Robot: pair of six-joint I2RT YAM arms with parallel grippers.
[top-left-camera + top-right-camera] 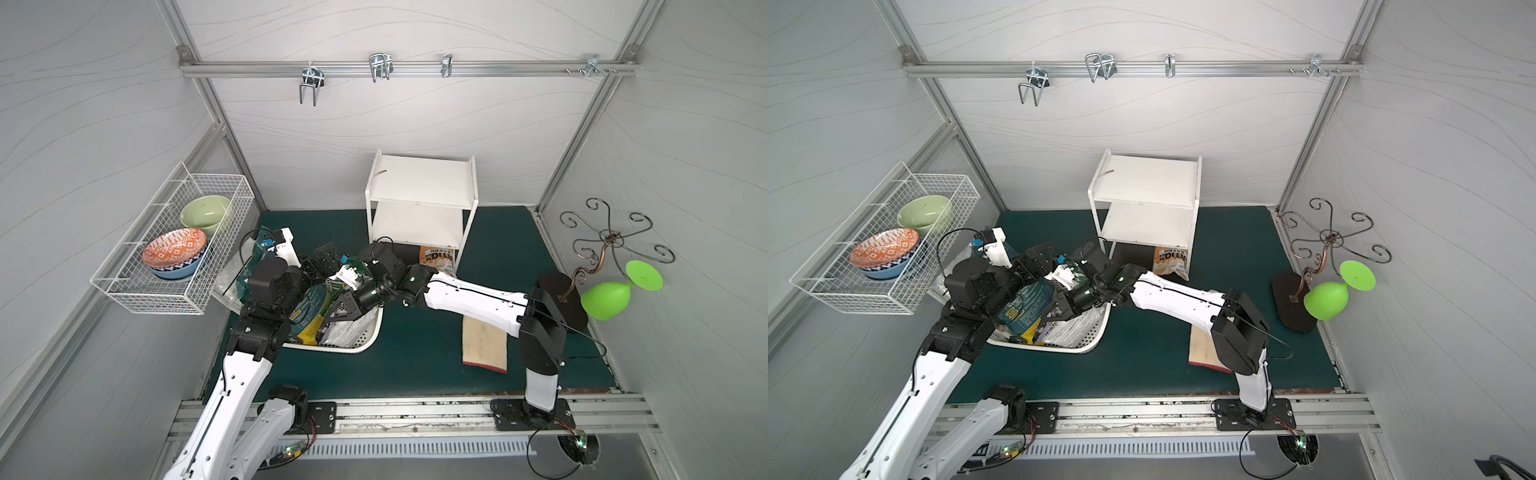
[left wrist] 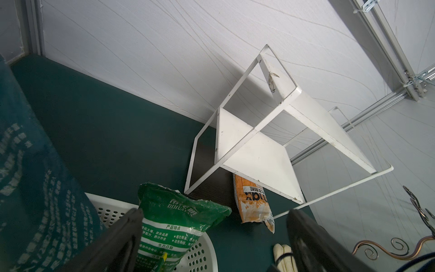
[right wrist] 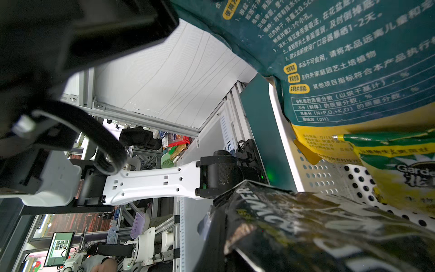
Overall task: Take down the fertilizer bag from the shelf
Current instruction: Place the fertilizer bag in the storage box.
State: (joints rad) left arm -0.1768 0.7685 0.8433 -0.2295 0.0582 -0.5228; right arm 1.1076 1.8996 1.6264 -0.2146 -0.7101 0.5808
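The white shelf (image 1: 422, 178) (image 1: 1146, 178) (image 2: 259, 153) stands at the back wall with both white boards bare. An orange and white fertilizer bag (image 1: 436, 259) (image 1: 1171, 262) (image 2: 254, 205) leans at its base, under the lower board. My left gripper (image 1: 324, 257) (image 2: 214, 212) hangs open over the white perforated basket (image 1: 365, 345) (image 2: 200, 247), holding nothing. My right gripper (image 1: 338, 305) (image 3: 215, 235) reaches into that basket, shut on a glossy black bag (image 3: 294, 223) that hides its fingers. A teal bag (image 1: 309, 305) (image 3: 341, 58) and a green bag (image 2: 179, 219) lie in the basket.
A wire basket (image 1: 124, 291) holding three bowls hangs on the left wall. At the right are a curled metal rack (image 1: 611, 237) with a green goblet (image 1: 606, 299) and a cream work glove on the green mat. Hooks hang on the rail above.
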